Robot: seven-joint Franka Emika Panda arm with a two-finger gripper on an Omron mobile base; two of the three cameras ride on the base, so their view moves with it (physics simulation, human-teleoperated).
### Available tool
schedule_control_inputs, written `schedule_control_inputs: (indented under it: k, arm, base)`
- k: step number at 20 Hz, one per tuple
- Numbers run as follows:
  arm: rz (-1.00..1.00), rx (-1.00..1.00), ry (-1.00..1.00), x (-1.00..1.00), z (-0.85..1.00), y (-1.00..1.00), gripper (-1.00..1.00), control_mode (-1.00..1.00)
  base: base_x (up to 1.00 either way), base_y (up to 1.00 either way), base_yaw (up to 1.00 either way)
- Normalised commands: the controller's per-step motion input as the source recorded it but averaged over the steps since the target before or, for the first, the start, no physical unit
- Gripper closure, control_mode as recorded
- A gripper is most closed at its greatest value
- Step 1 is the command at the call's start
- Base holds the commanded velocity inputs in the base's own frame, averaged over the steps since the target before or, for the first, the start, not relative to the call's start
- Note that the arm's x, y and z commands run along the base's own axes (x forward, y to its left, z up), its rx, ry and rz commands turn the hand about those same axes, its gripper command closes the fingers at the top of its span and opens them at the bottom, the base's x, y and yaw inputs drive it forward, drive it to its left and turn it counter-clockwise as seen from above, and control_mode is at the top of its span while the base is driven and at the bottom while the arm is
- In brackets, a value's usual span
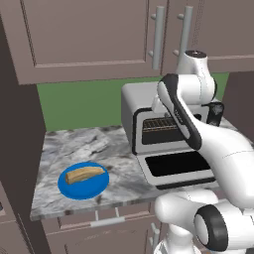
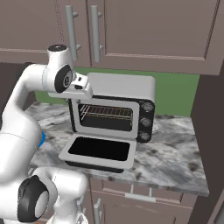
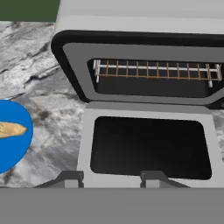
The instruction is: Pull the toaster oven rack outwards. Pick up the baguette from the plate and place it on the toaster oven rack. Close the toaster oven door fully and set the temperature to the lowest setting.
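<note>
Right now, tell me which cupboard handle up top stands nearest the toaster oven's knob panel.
The right handle of the pair, standing closer to the knob panel than its left twin.

Plate (image 3: 13, 140) & baguette (image 3: 11, 130) cut by hand-view edge; arm hides lowest oven knob in left view.

Both base views flank the arm, sharing the toaster oven (image 1: 149, 106) (hand view looks closely down at it).

A matt silver-grey metal toaster oven (image 2: 124, 89) sits in the centre of the right base view, its toaster oven door (image 2: 98, 151) framing dark, smooth glass. The toaster oven rack (image 3: 155, 70) is thin brownish wire. At lower left, a smooth blue plate (image 1: 69, 188) and crusty baguette (image 1: 85, 173) rest on grey-veined marble counter (image 1: 84, 146), below matt brown wooden cabinets (image 1: 84, 34).
</note>
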Motion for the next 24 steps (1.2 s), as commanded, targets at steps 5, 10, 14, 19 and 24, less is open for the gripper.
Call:
schedule_control_inputs:
  k: [5,10,14,19,24]
  arm:
    - [0.00,0.02,-0.07,-0.10,-0.17,-0.31,-1.00,-1.00]
    - [0.00,0.04,-0.19,-0.15,-0.45,-0.43,-1.00,-1.00]
    - [0.00,0.00,-0.13,0.07,-0.55,-0.03,-1.00,-1.00]
    - [0.00,-0.01,-0.15,0.14,-0.50,0.00,-1.00,-1.00]
    - [0.00,-0.01,-0.11,0.20,-0.25,0.00,-1.00,-1.00]
  base:
    - [0.00,0.00,0.00]
    - [0.00,0.00,0.00]
    - [0.00,0.00,0.00]
    - [0.00,0.00,0.00]
    - [0.00,0.00,0.00]
